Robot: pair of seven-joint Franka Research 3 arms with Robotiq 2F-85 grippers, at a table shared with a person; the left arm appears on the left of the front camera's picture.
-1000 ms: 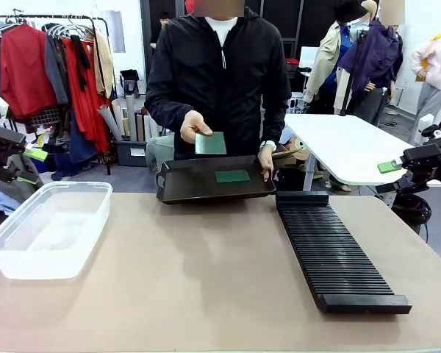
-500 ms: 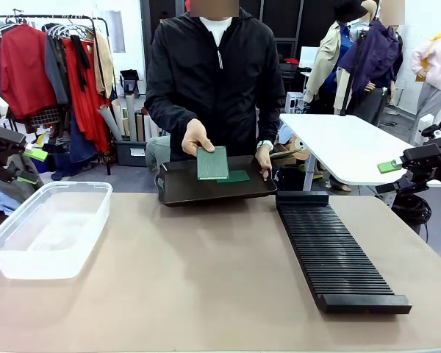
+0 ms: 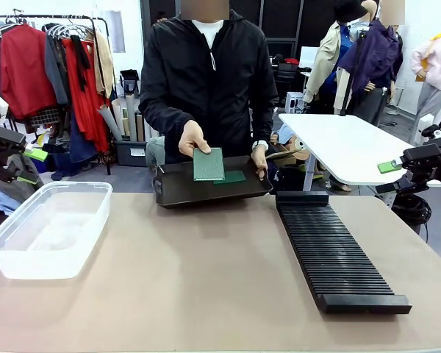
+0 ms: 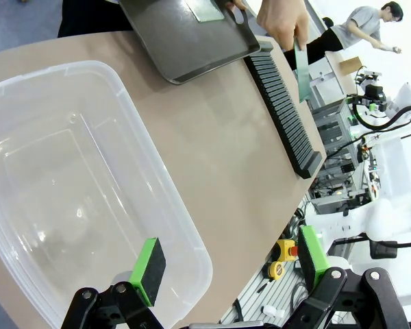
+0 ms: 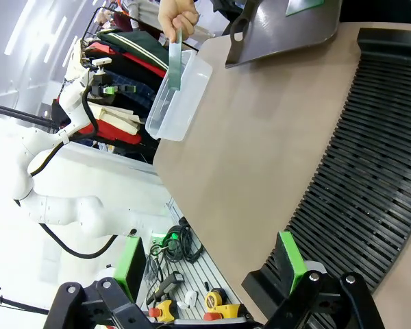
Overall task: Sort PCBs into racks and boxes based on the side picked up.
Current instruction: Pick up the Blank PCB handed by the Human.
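A person's hand holds one PCB (image 3: pixel 208 164) upright over the shallow dark tray (image 3: pixel 176 193), its paler speckled face towards me. That board shows edge-on in the left wrist view (image 4: pixel 303 65) and the right wrist view (image 5: pixel 175 58). A second, darker PCB (image 3: pixel 234 177) lies flat in the tray. The clear tub (image 3: pixel 48 228) stands at the table's left, the long black slotted rack (image 3: pixel 331 254) at the right. My left gripper (image 4: pixel 229 257) hangs open above the tub's near corner (image 4: pixel 89 171), holding nothing. My right gripper (image 5: pixel 211 264) is open over the rack's near end (image 5: pixel 370 171).
The person's other hand (image 3: pixel 259 160) grips the tray's right rim at the far table edge. In the front view my left gripper (image 3: pixel 31 165) sits at the left edge and my right gripper (image 3: pixel 393 168) at the right edge, both off the tabletop. Bare brown table lies between tub and rack.
The person's hand has turned the PCB more upright, facing me, over the tray. Both arms have stayed still.
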